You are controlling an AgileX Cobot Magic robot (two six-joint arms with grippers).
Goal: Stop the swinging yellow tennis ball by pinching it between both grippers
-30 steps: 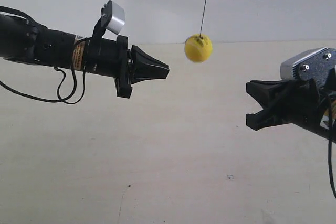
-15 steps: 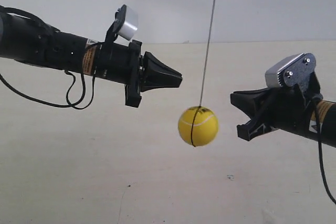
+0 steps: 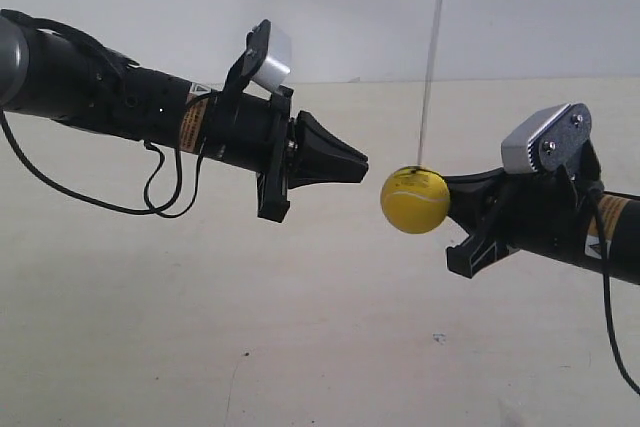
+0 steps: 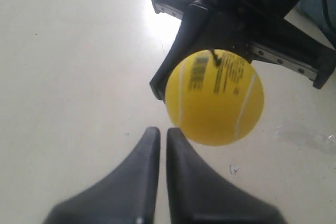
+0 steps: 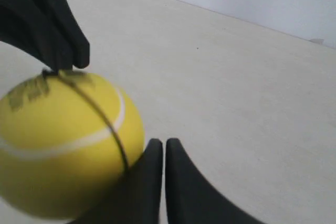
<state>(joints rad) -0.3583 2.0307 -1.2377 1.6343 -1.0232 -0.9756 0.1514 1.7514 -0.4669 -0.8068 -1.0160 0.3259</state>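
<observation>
Pale floor [image 3: 330, 347] below, yellow tennis ball [image 3: 414, 200] touches my right gripper [image 5: 161, 146]; left gripper [image 3: 358, 165] at nine o'clock must nudge in, both pressed together.

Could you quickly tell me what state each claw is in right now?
Left claw: closed, holding nothing.
Right claw: closed, holding nothing; yellow tennis ball at its tip.

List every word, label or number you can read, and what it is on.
Nothing reads clearly.
On the yellow tennis ball: black print, too blurred.
On the arm at the exterior view's left: orange label, too small.
On the other arm: tan label, too small.
</observation>
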